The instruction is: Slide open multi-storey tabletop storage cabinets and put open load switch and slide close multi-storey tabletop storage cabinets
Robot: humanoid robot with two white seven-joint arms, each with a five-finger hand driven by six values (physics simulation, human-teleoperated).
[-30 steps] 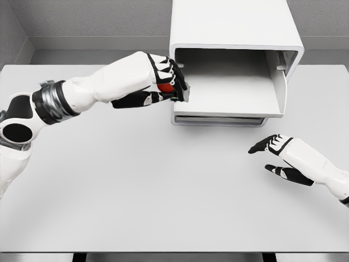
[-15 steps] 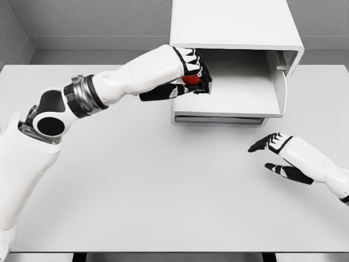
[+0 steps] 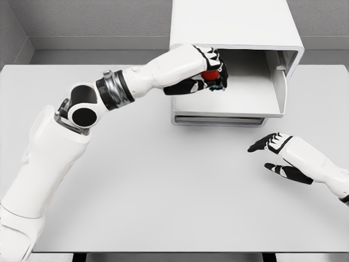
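Observation:
A white multi-storey storage cabinet stands at the back of the table, its upper drawer slid out toward me. My left hand reaches over the drawer's left part, shut on a small load switch with a red part showing between the fingers. The switch hangs above the drawer floor, mostly hidden by the fingers. My right hand rests low over the table at the right, in front of the cabinet, fingers spread and holding nothing.
The grey table stretches wide in front of the cabinet. A lower drawer front sits closed under the open one. The drawer's right wall stands tall. A grey wall runs behind the table.
My left arm has stretched further right, carrying the load switch from the cabinet's left edge to above the open drawer's interior. The right hand has stayed in place.

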